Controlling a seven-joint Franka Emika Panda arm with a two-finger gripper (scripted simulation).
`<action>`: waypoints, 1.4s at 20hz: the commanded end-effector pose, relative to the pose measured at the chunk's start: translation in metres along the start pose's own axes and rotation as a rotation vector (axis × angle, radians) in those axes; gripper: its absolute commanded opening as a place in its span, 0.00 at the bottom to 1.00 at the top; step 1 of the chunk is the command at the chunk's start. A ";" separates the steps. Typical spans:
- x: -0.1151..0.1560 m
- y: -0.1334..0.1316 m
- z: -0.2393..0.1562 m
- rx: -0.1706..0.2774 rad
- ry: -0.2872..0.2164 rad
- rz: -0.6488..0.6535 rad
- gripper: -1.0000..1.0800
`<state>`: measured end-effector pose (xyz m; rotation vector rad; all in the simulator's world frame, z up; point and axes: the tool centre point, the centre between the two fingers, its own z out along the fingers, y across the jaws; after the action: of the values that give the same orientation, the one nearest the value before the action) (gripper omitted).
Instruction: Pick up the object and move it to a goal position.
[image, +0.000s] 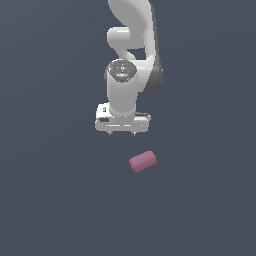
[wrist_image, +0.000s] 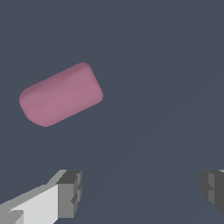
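Block (image: 143, 161), dusky pink and round-edged, lies flat and askew on the plain grey table (image: 50, 200), nothing touching it. Just beside it, toward the exterior view's left and a little farther back, the white arm (image: 131, 50) hangs its hand (image: 122, 134) above the surface. The wrist view shows the fingers (wrist_image: 69, 194) spread wide with only bare table between them, gripping nothing.
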<state>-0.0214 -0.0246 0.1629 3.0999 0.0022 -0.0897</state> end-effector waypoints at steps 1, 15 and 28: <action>0.000 0.000 0.000 0.000 0.000 -0.001 0.96; 0.009 -0.010 0.006 0.007 0.005 0.122 0.96; 0.030 -0.034 0.022 0.025 0.015 0.419 0.96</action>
<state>0.0046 0.0054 0.1402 3.0577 -0.5864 -0.0549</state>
